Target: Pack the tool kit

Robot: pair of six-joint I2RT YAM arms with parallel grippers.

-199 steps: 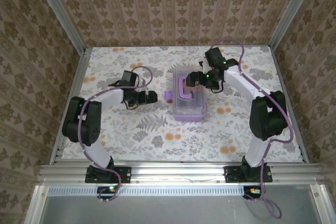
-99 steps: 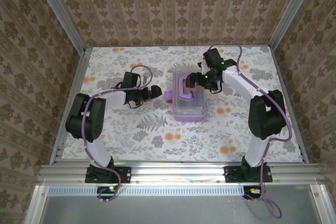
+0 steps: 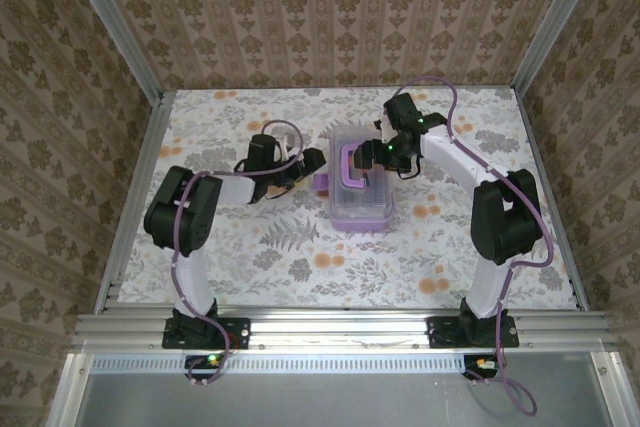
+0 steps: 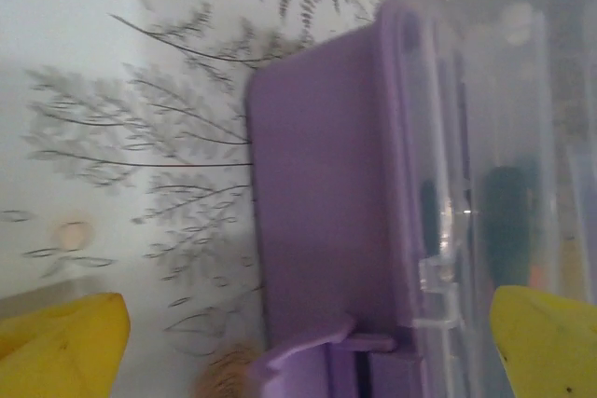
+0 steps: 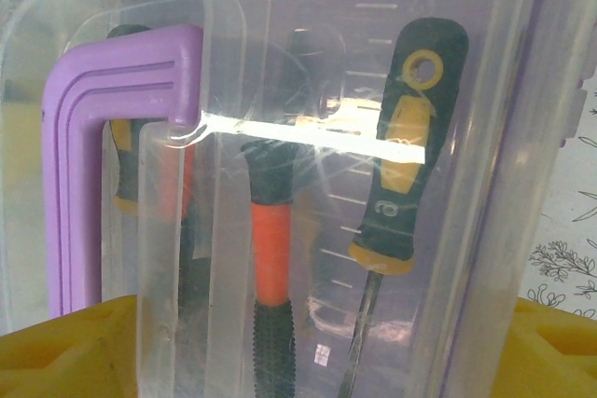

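Observation:
The tool kit [image 3: 362, 209] is a purple box with a clear lid, standing mid-table with its purple handle [image 3: 350, 172] on top. Through the lid [image 5: 308, 62] I see an orange-and-black hammer [image 5: 272, 249] and a black-and-yellow screwdriver [image 5: 406, 156] beside the handle [image 5: 84, 156]. My right gripper [image 3: 368, 154] hovers over the lid's far end; its jaws [image 5: 308, 361] stand wide, one yellow fingertip [image 5: 65, 347] on each side. My left gripper [image 3: 310, 163] is at the box's left side, open [image 4: 303, 347], with the purple wall [image 4: 317, 184] and side latch [image 4: 317, 361] between its fingertips [image 4: 56, 342].
The box's purple latch [image 3: 321, 182] sticks out to the left, just below my left gripper. The floral tabletop [image 3: 300, 257] is walled by aluminium rails [image 3: 135, 197] and patterned panels on three sides.
My left arm has swung right, from well left of the box up to its side by the latch. My right gripper stayed over the lid, its jaws drawing a little closer.

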